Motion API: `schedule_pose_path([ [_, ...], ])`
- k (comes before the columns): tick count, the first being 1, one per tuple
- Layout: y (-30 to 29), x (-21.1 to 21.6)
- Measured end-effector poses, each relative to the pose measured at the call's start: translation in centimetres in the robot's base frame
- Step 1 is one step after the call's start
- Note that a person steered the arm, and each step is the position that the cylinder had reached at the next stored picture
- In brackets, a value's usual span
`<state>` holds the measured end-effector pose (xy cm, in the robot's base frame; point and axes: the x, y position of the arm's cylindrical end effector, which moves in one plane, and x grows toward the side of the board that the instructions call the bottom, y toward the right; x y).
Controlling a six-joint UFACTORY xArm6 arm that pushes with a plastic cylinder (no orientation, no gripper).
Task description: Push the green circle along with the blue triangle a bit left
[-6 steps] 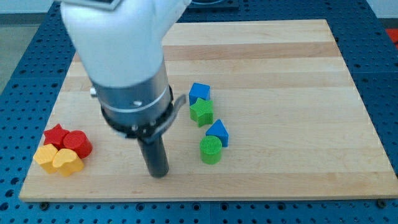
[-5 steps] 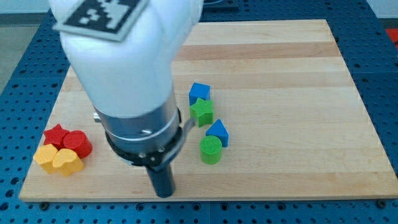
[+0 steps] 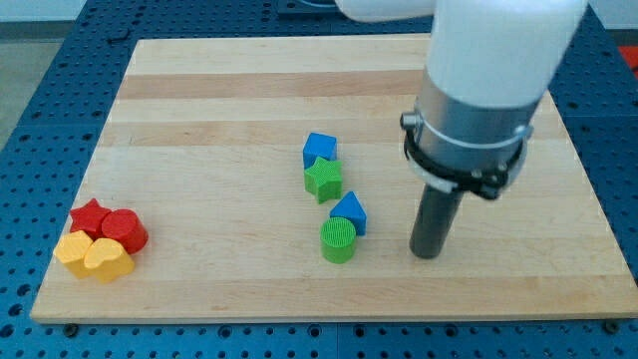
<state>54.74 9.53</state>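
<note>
The green circle (image 3: 338,240) stands on the wooden board (image 3: 199,120) a little below the middle. The blue triangle (image 3: 349,211) touches it at its upper right. My tip (image 3: 427,253) rests on the board to the right of both blocks, a short gap away from them and about level with the green circle. The arm's white and grey body rises above it toward the view's top right.
A blue block (image 3: 319,149) and a green block (image 3: 323,179) touch each other just above the pair. At the view's lower left a red star-like block (image 3: 91,214), a red block (image 3: 125,229), a yellow block (image 3: 73,249) and a yellow heart (image 3: 109,259) cluster together.
The arm has swung from the left of the green circle and blue triangle, round the bottom, to their right side. No block has moved.
</note>
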Motion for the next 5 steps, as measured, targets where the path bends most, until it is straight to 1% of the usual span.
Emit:
schedule_pose_path([
  [1,-0.8,-1.4],
  [4,-8.2,-1.3],
  [5,-8.9,-1.1],
])
